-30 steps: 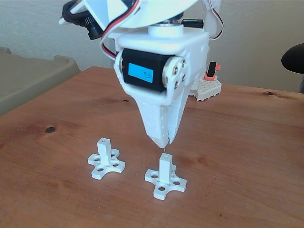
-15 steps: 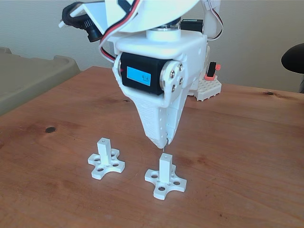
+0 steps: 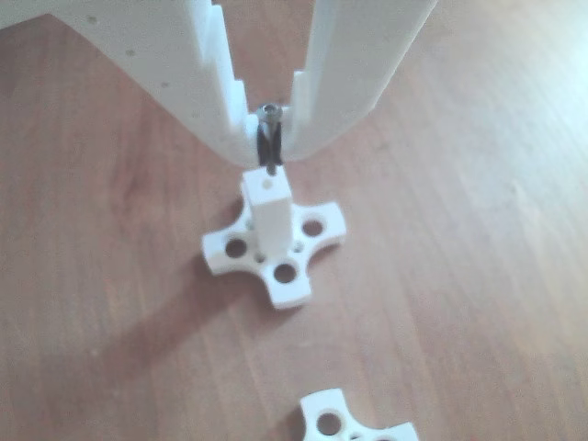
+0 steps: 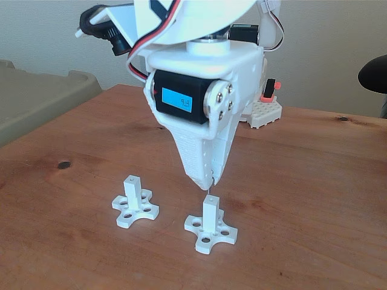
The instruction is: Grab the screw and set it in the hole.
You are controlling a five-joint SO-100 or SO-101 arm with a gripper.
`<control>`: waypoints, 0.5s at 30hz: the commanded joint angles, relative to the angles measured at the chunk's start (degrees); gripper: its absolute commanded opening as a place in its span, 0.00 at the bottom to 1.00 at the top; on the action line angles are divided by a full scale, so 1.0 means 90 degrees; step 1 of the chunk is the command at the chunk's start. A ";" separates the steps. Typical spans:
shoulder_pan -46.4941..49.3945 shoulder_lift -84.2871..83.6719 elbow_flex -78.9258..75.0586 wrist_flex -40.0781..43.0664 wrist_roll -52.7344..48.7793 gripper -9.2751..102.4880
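My white gripper (image 3: 269, 145) is shut on the screw (image 3: 268, 138), which hangs head-up between the fingertips. The screw's tip sits just above the top face of a white square post (image 3: 269, 209), close to the tiny hole (image 3: 268, 182) in that face. In the fixed view the gripper (image 4: 208, 181) points straight down over the right-hand post (image 4: 210, 213), and a thin bit of the screw (image 4: 208, 191) shows below the fingertips. A second post (image 4: 132, 188) on its own cross-shaped base stands to the left.
The posts stand on a brown wooden table (image 4: 314, 199). A white block with a red part (image 4: 267, 106) sits at the back behind the arm. A beige bin (image 4: 36, 99) lies off the table's left edge. Part of the other base (image 3: 354, 423) shows at the bottom of the other view.
The wrist has shifted very slightly. The gripper stays shut on the screw above the right-hand post.
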 commanded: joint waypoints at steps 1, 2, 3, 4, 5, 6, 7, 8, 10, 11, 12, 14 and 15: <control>-0.0049 0.0352 -0.0039 -0.0078 -0.0010 0.04; -0.0059 0.0342 -0.0029 -0.0088 -0.0010 0.04; -0.0059 0.0332 -0.0029 -0.0098 -0.0010 0.04; -0.0059 0.0332 -0.0029 -0.0098 -0.0010 0.04; -0.0059 0.0332 -0.0029 -0.0107 -0.0010 0.04; -0.0068 0.0332 -0.0020 -0.0107 -0.0010 0.04; -0.0068 0.0332 -0.0020 -0.0107 -0.0010 0.04; -0.0078 0.0322 -0.0020 -0.0107 -0.0010 0.04; -0.0098 0.0303 -0.0010 -0.0117 -0.0010 0.04; -0.0098 0.0303 -0.0010 -0.0117 -0.0010 0.04; -0.0107 0.0303 -0.0010 -0.0117 -0.0010 0.04; -0.0117 0.0293 -0.0010 -0.0127 -0.0010 0.04; -0.0127 0.0293 -0.0010 -0.0137 -0.0010 0.04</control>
